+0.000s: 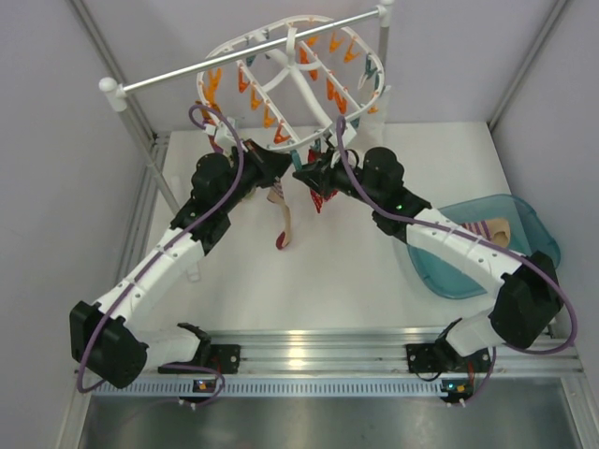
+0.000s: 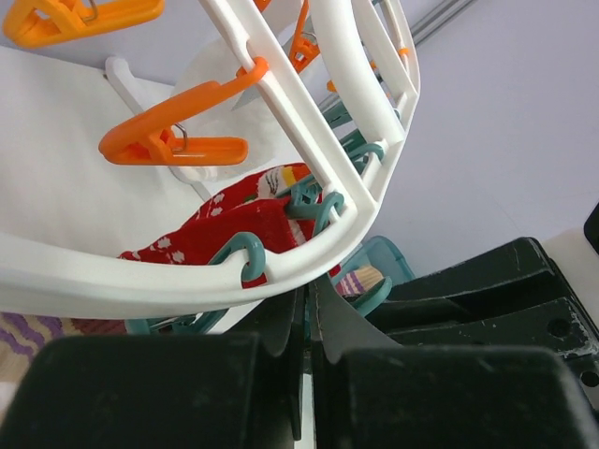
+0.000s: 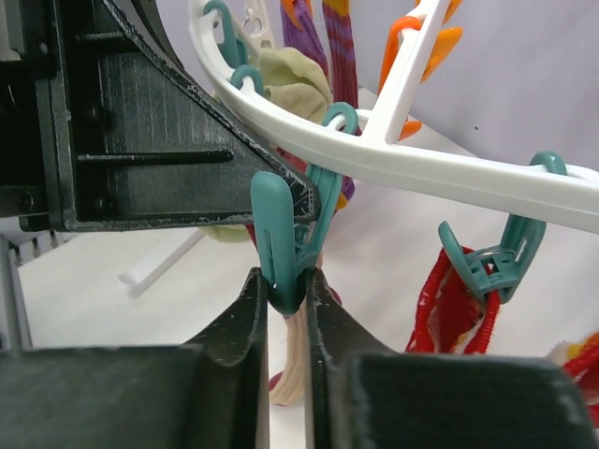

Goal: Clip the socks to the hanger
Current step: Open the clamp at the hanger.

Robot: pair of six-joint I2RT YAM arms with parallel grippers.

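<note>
The white oval hanger (image 1: pixel 301 86) hangs from the rail, with orange and teal clips along its frame (image 3: pixel 449 168). One cream sock (image 1: pixel 284 220) with a reddish toe hangs below the hanger's near rim. My left gripper (image 1: pixel 279 178) is shut at the sock's top edge; in the left wrist view its jaws (image 2: pixel 309 304) are pressed together under the rim (image 2: pixel 356 84) and the held edge is hidden. My right gripper (image 3: pixel 288 290) is shut on a teal clip (image 3: pixel 281 234), with the sock (image 3: pixel 301 374) hanging behind it. The second sock (image 1: pixel 489 229) lies in the bin.
A teal bin (image 1: pixel 524 220) sits at the right. A red patterned sock (image 1: pixel 323 198) hangs clipped beside my right gripper and shows in the right wrist view (image 3: pixel 459 318). A maroon-purple sock (image 3: pixel 339 47) hangs further back. The metal rail (image 1: pixel 243 54) on white posts carries the hanger.
</note>
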